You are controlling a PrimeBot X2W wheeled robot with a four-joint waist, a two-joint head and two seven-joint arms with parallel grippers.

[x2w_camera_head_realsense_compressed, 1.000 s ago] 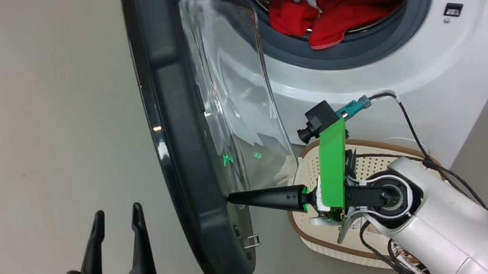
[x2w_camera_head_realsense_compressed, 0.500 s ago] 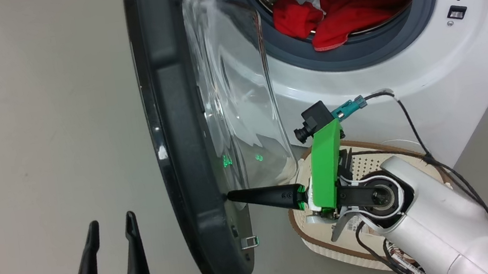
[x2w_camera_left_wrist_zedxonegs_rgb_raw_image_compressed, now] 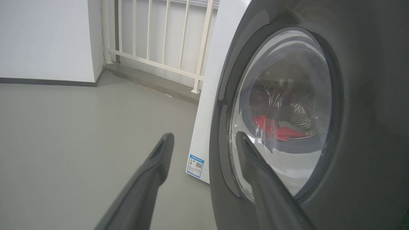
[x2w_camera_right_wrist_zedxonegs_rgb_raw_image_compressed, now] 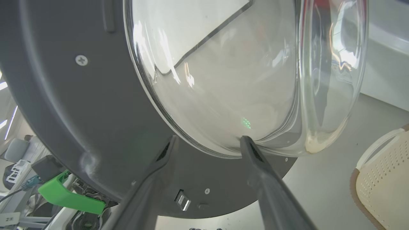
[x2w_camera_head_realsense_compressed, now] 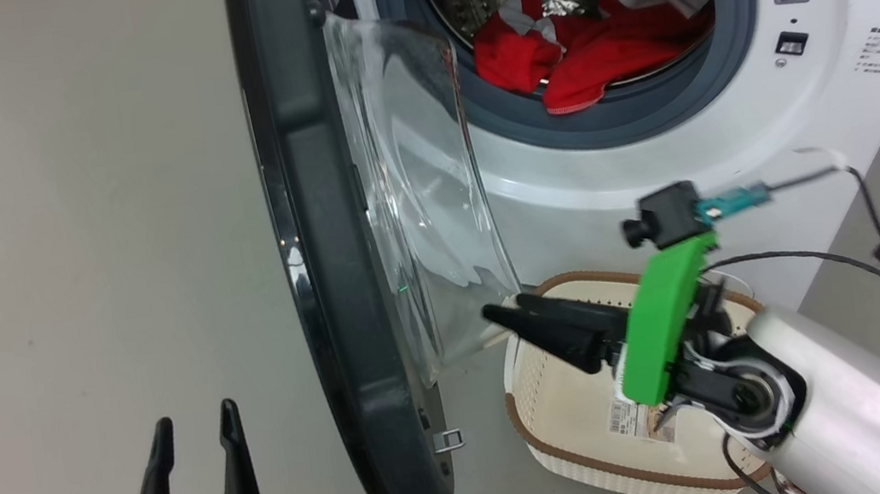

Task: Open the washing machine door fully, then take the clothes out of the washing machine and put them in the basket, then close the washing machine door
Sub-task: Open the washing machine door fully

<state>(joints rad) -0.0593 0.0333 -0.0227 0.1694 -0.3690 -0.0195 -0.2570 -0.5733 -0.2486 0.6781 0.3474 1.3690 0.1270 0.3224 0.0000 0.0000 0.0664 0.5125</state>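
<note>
The head camera cuts off the top of the washing machine door [x2w_camera_head_realsense_compressed: 321, 255], and you see it nearly edge-on, standing open between the two arms. The clothes [x2w_camera_head_realsense_compressed: 577, 60] lie in the drum of the washing machine [x2w_camera_head_realsense_compressed: 651, 157] as a red heap with white parts. One red fold lies over the drum's front edge, just above the grey gasket [x2w_camera_head_realsense_compressed: 629, 121]. How deep the heap goes, you cannot tell. The basket [x2w_camera_head_realsense_compressed: 583, 468] stands on the floor [x2w_camera_head_realsense_compressed: 61, 248] in front of the machine, just beside the door's lower edge. Its right part and a part of its paper label [x2w_camera_head_realsense_compressed: 628, 419] are covered by the right arm.

The right jaws are spread and hold nothing. Their fingers [x2w_camera_right_wrist_zedxonegs_rgb_raw_image_compressed: 262, 179] point at the inner side of the door, with the tips near the lower edge of the glass bowl [x2w_camera_right_wrist_zedxonegs_rgb_raw_image_compressed: 223, 80]. Whether a tip touches the glass is not clear. The clothes are well apart from these jaws, up in the drum.

The left jaws are also spread and empty, low on the outer side of the door and apart from it. In the left wrist view the clothes appear only as a warped red patch through the glass.
</note>
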